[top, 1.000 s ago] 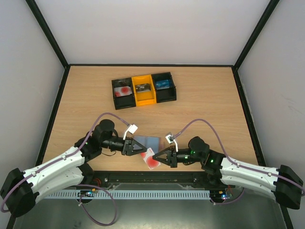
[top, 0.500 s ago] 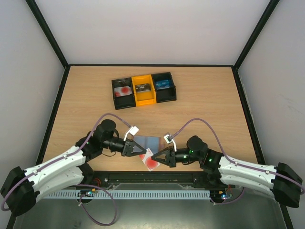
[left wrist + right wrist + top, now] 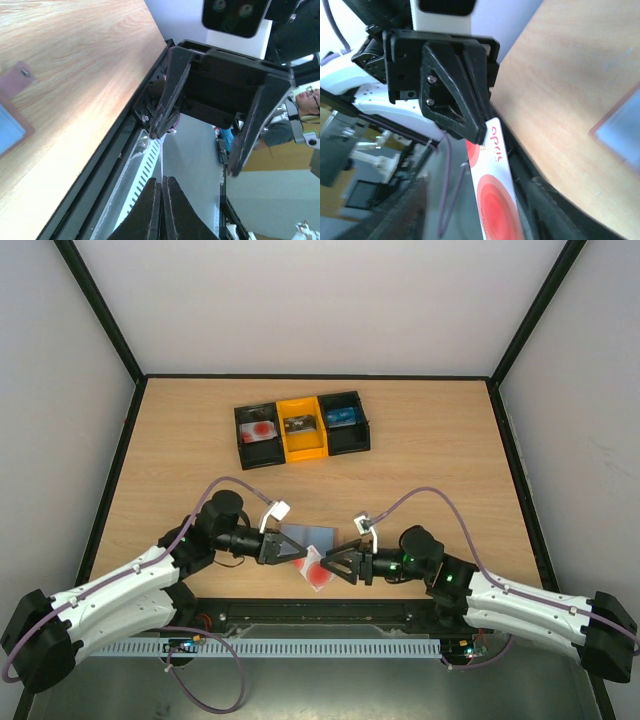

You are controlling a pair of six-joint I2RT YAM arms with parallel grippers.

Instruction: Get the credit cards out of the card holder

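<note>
The pale thin plastic credit card with a red round mark (image 3: 495,200) is being held clear of its holder, in the air over the near table edge at the lower centre of the overhead view. At its left, the left gripper (image 3: 161,182) is being clamped together on the card's upper end, so the card is being carried by that arm alone. Just right of those fingers, the small flat bifold card holder with blue-grey panels and a pinkish-brown border (image 3: 310,537) is lying opened on the light wooden table (image 3: 450,470), apart from the card. Further right, the right gripper (image 3: 195,152) is being held with its jaws apart on either side of the card's lower end, gripping nothing.

One card is therefore being judged as removed, though not yet set down. A plain red card is not being shown in any view, and whether one is sitting inside the holder cannot be told. At upper centre, the black-and-yellow three-compartment tray (image 3: 305,454) is holding something pale with a red spot in its left compartment, which cannot be identified.
</note>
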